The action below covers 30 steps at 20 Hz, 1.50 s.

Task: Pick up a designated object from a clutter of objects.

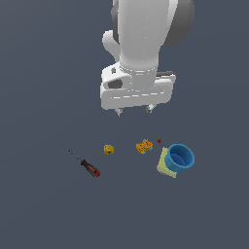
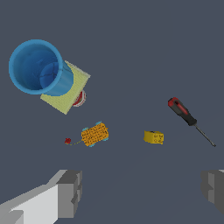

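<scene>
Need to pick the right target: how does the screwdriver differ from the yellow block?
The screwdriver is long and thin, black-and-red handle with a grey shaft; the yellow block is short, chunky, one colour. The screwdriver lies farthest to the exterior view's left; the block sits nearer the orange piece. Both rest loose on the surface, untouched by the gripper.

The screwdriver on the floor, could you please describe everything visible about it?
The screwdriver has a black-and-red handle, red at its butt end, and a thin grey metal shaft. It lies flat on the dark surface, alone at the exterior view's left, apart from the yellow block. Nothing touches it; the hand hovers open above.
</scene>
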Each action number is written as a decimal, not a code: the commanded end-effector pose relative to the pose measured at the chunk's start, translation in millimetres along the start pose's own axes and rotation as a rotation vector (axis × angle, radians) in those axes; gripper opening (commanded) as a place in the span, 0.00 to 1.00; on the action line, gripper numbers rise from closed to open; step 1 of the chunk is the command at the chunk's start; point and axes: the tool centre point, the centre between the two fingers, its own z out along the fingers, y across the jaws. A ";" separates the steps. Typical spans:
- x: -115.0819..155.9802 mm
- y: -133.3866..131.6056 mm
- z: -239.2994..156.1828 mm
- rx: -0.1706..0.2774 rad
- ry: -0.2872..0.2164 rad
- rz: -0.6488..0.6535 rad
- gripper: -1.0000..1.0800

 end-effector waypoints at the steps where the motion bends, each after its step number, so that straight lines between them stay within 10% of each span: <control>1: 3.1 6.7 5.9 -0.001 -0.001 -0.021 0.96; 30: 33.0 156.6 148.6 -0.008 -0.009 -0.509 0.96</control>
